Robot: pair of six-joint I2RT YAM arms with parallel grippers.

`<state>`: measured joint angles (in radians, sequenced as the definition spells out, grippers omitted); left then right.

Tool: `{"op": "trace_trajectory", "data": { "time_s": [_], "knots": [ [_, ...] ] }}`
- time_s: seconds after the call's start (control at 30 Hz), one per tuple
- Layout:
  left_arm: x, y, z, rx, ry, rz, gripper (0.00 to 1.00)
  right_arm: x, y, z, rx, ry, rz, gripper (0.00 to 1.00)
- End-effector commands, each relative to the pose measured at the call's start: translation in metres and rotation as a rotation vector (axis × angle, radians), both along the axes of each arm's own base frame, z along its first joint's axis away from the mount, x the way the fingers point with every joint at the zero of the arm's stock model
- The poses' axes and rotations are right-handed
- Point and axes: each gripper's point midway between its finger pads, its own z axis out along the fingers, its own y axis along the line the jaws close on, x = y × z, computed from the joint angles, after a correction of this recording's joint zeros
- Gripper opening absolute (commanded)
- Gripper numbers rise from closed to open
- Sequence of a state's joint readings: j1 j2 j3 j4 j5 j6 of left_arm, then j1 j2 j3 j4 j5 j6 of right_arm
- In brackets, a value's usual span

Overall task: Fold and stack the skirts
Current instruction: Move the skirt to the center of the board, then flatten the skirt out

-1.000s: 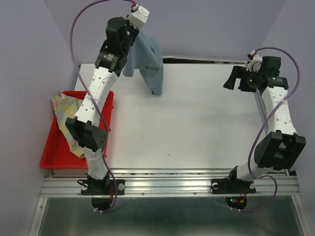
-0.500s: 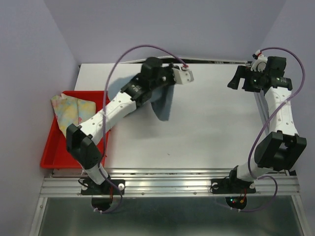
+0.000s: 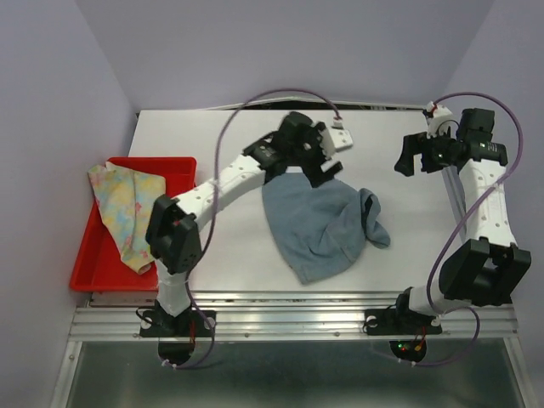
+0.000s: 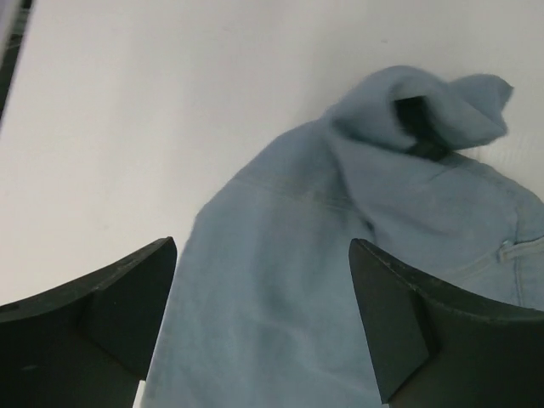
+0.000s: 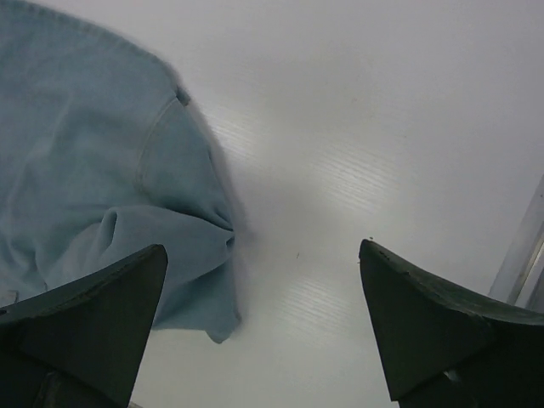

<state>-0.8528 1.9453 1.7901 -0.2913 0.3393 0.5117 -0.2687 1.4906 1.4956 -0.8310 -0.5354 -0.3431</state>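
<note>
On the middle of the white table (image 3: pixel 229 246), the light blue denim skirt (image 3: pixel 316 228) lay crumpled, its right edge bunched up. The left gripper (image 4: pixel 262 251) hovered over the skirt's far edge, fingers spread wide and holding nothing. The right gripper (image 5: pixel 262 248) hung at the far right, likewise released. At the left, the floral skirt (image 3: pixel 123 204) lay in the red tray (image 3: pixel 174 163), spilling over its far-left rim.

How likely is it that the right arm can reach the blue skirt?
Probably yes: the blue skirt lies on the table near the right gripper, which is open, with nothing between them.
</note>
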Motion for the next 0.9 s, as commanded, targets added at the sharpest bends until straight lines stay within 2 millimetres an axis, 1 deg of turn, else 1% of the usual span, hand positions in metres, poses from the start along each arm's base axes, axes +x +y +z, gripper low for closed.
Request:
{"op": "trace_trajectory", "data": {
  "time_s": [0.0,0.03,0.07,0.13,0.17,0.2,0.23,0.27,0.3,0.37,0.4,0.43,0.47,0.5,0.53,0.57,0.6,0.63,0.67,0.7,0.73,0.87],
  "knots": [
    [-0.003,0.077,0.132,-0.300,-0.053,0.035,0.94,-0.031,0.003,0.005,-0.145,-0.071,0.164,0.99],
    [-0.008,0.090,0.131,-0.284,-0.076,0.019,0.94,-0.036,0.005,0.009,-0.195,-0.108,0.226,0.98],
    [-0.029,0.106,0.114,-0.233,-0.054,-0.028,0.91,-0.046,0.009,0.006,-0.200,-0.096,0.266,0.98],
    [-0.054,0.118,0.084,-0.138,-0.074,-0.109,0.89,-0.059,0.016,0.007,-0.238,-0.134,0.367,0.98],
    [-0.082,0.125,0.050,-0.059,-0.082,-0.208,0.85,-0.069,0.019,0.005,-0.243,-0.137,0.385,0.97],
    [-0.097,0.127,0.031,-0.014,-0.093,-0.264,0.83,-0.072,0.021,0.005,-0.259,-0.149,0.409,0.95],
    [-0.112,0.130,0.020,0.020,-0.132,-0.316,0.81,-0.078,0.023,0.001,-0.252,-0.128,0.424,0.94],
    [-0.120,0.133,0.000,0.083,-0.174,-0.342,0.79,-0.082,0.024,-0.002,-0.247,-0.113,0.439,0.93],
    [-0.146,0.130,-0.040,0.152,-0.215,-0.453,0.77,-0.085,0.025,-0.008,-0.231,-0.084,0.449,0.92],
    [-0.160,0.129,-0.068,0.216,-0.263,-0.528,0.74,-0.094,0.027,-0.018,-0.204,-0.025,0.457,0.88],
    [-0.174,0.128,-0.085,0.249,-0.280,-0.605,0.71,-0.096,0.029,-0.024,-0.178,0.004,0.467,0.87],
    [-0.179,0.127,-0.092,0.262,-0.292,-0.641,0.69,-0.102,0.032,-0.031,-0.146,0.042,0.453,0.86],
    [-0.189,0.125,-0.104,0.282,-0.319,-0.721,0.68,-0.104,0.036,-0.040,-0.115,0.087,0.423,0.84],
    [-0.194,0.123,-0.110,0.290,-0.333,-0.760,0.68,-0.103,0.039,-0.044,-0.107,0.096,0.411,0.84],
    [-0.198,0.121,-0.117,0.299,-0.339,-0.787,0.68,-0.095,0.036,-0.046,-0.111,0.081,0.388,0.84],
    [-0.199,0.116,-0.120,0.298,-0.357,-0.799,0.69,-0.093,0.035,-0.051,-0.103,0.094,0.370,0.83],
    [-0.203,0.113,-0.124,0.300,-0.358,-0.820,0.69,-0.091,0.034,-0.059,-0.085,0.123,0.357,0.82],
    [-0.210,0.109,-0.128,0.304,-0.377,-0.867,0.69,-0.090,0.035,-0.063,-0.055,0.152,0.329,0.82],
    [-0.213,0.107,-0.136,0.318,-0.374,-0.893,0.69,-0.087,0.039,-0.066,-0.038,0.164,0.329,0.81],
    [-0.216,0.106,-0.139,0.322,-0.381,-0.917,0.69,-0.086,0.040,-0.069,-0.012,0.188,0.314,0.80],
    [-0.218,0.104,-0.142,0.327,-0.386,-0.934,0.69,-0.084,0.041,-0.076,0.012,0.219,0.309,0.80],
    [-0.216,0.097,-0.155,0.339,-0.427,-0.970,0.68,-0.073,0.046,-0.080,0.057,0.227,0.279,0.80]
  ]
}}
